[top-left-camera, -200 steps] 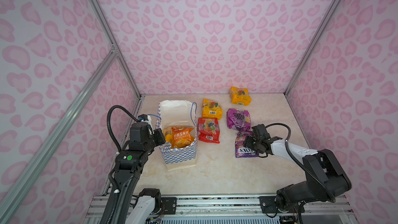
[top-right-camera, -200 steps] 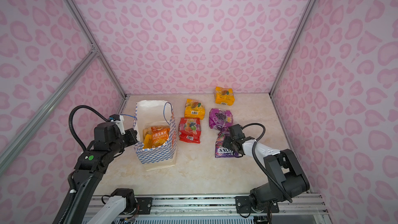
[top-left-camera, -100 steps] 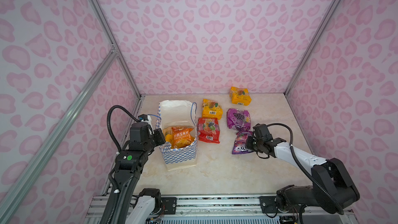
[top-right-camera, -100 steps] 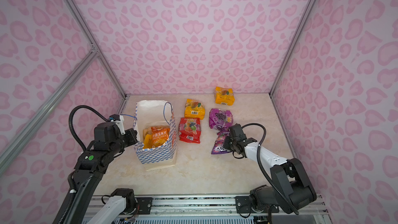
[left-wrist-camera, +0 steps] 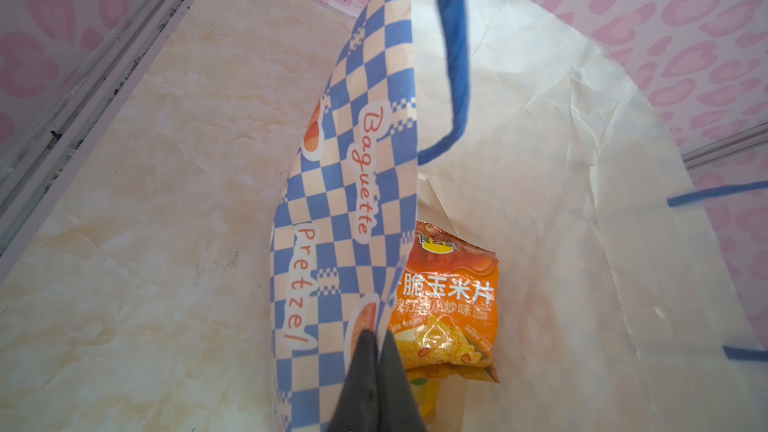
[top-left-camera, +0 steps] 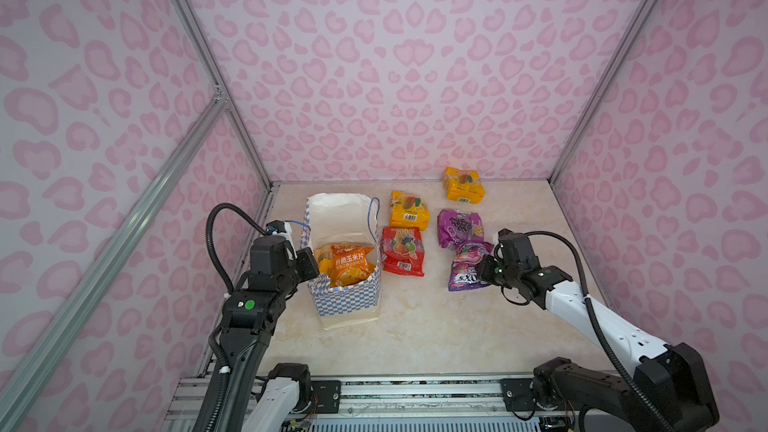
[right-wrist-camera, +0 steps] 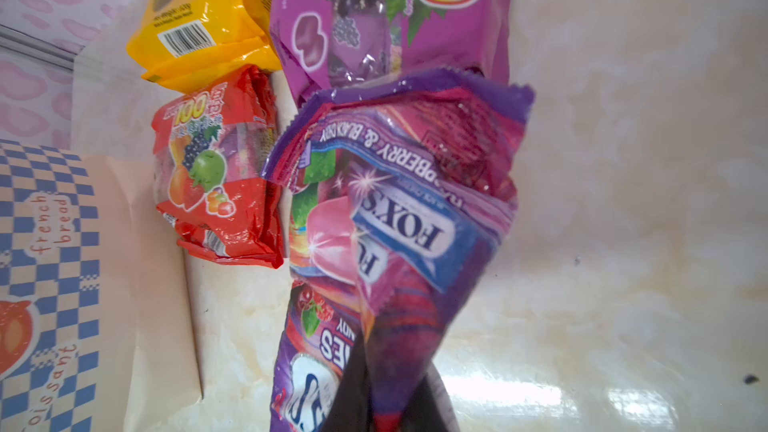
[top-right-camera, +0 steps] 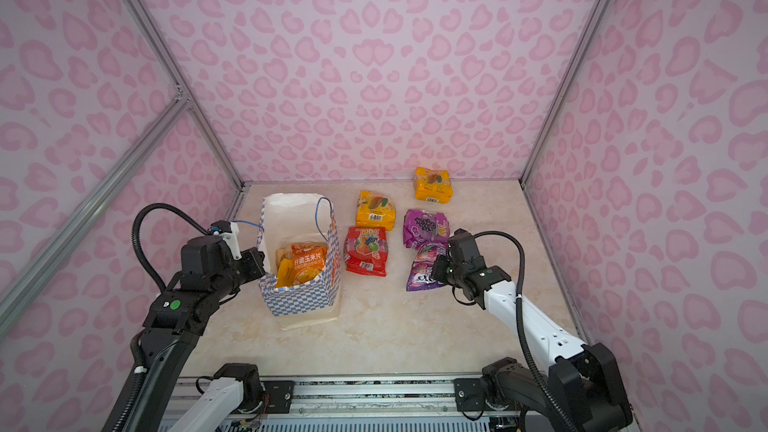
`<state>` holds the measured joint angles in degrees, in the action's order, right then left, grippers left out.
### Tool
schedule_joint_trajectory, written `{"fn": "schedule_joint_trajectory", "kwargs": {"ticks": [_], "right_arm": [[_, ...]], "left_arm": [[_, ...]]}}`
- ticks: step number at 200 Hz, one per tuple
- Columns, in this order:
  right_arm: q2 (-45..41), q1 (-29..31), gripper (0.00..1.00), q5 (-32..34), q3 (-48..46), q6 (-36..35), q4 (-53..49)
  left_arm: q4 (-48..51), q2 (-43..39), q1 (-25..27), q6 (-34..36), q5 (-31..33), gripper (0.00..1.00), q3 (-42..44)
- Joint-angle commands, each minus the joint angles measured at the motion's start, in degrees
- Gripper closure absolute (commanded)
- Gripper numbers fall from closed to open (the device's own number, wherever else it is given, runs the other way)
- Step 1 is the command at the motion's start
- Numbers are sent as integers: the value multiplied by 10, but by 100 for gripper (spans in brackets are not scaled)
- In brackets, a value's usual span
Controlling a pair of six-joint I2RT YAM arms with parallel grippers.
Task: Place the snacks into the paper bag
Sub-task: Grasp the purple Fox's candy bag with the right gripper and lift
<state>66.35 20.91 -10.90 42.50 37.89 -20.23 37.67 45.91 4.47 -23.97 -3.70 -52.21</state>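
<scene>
Right gripper (top-left-camera: 483, 271): pressed together on the right edge of the purple candy pouch (top-left-camera: 467, 268), the foil bunched between its dark fingers (right-wrist-camera: 353, 396) in the right wrist view.
Purple candy pouch: reaches away from the gripper to the left. Its far edge overlaps the grape pouch (top-left-camera: 459, 226). It sits to the right of the red fruit pouch (top-left-camera: 402, 250) and well apart from the paper bag (top-left-camera: 345, 297). Whether its underside clears the tabletop (top-left-camera: 415, 326) cannot be told.
Left gripper (left-wrist-camera: 376, 351): pinching the paper bag's checkered wall at the rim, one finger outside and one inside.
Paper bag: upright on the left of the tabletop in both top views, with its mouth open. An orange chips bag (top-left-camera: 345, 265) stands inside.
Loose snacks: the red fruit pouch lies just beside the bag's right wall. One yellow pouch (top-left-camera: 408, 209) lies behind it, and another yellow pouch (top-left-camera: 463, 184) lies near the back wall.
</scene>
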Motion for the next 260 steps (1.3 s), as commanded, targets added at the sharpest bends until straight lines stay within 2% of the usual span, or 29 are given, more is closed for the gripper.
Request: {"fn": "schedule_joint_trajectory", "kwargs": {"ticks": [1,190,225,260], "right_arm": [[-14,5,93,9,16,-12,-17],[-45,70,100,62,157,-64,-92],[-30,92,100,67,223,-80,-102],[1,133,100,94,328,-106,-106]], "left_arm": [[-4,1,0,2,-7,96,1],[-3,2,0,2,-8,96,2],[-3,2,-1,2,-10,96,2],[-4,0,-1,2,-10,96,2]]}}
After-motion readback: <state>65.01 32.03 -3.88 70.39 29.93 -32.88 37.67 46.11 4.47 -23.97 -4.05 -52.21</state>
